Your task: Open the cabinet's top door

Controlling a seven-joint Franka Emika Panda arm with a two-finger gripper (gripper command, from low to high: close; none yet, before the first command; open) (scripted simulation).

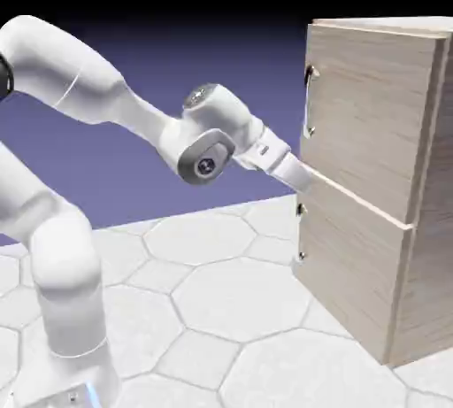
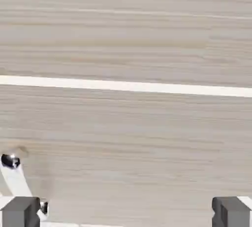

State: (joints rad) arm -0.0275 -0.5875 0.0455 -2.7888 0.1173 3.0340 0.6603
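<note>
Gripper spread wide, grey fingertips far apart at the hand view's bottom corners, nothing pinched between. Pressed up close to the cabinet front, right at the pale seam dividing the two panels. Top door shut flush, silver loop handle near its left edge. Cabinet standing on the right side of a white hexagon-tiled floor. Behind, a plain blue-violet backdrop fading to black above.
</note>
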